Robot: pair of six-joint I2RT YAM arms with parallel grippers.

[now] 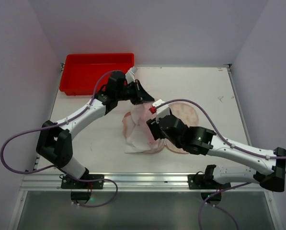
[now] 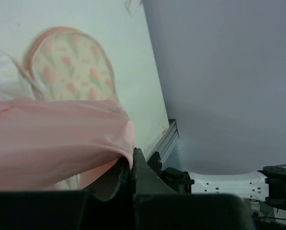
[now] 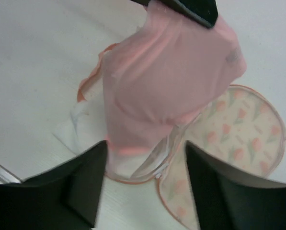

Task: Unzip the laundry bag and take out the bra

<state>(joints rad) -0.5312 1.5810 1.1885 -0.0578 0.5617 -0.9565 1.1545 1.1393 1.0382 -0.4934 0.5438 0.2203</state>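
Surface: one white table (image 1: 99, 139), matt, with an aluminium rail (image 1: 147, 181) along its near edge; pale grey walls (image 1: 147, 28) close it in at the back and both sides.

Laundry bag (image 3: 171, 81): one, at the middle of the table; it lies on the table, its left lobe open; its long axis runs from left to right, and it is a two-lobed tulip-print case with a white lining.

Bra (image 3: 243, 129): one, plain pink, held up over the bag; its long axis runs far to near; it hangs over the open left part of the bag; whether any part lies inside the bag cannot be told.

Left fingers (image 2: 131, 175): closed tight, pinching the raised end of the pink bra.

Right fingers (image 3: 80, 191): parted, standing close to the hanging bra, above the bag, gripping nothing.

Other items: one red tray (image 1: 96, 72) at the far left corner, well apart from the bag; two arms, left arm (image 1: 80, 115) and right arm (image 1: 229, 151), both reaching to the middle.
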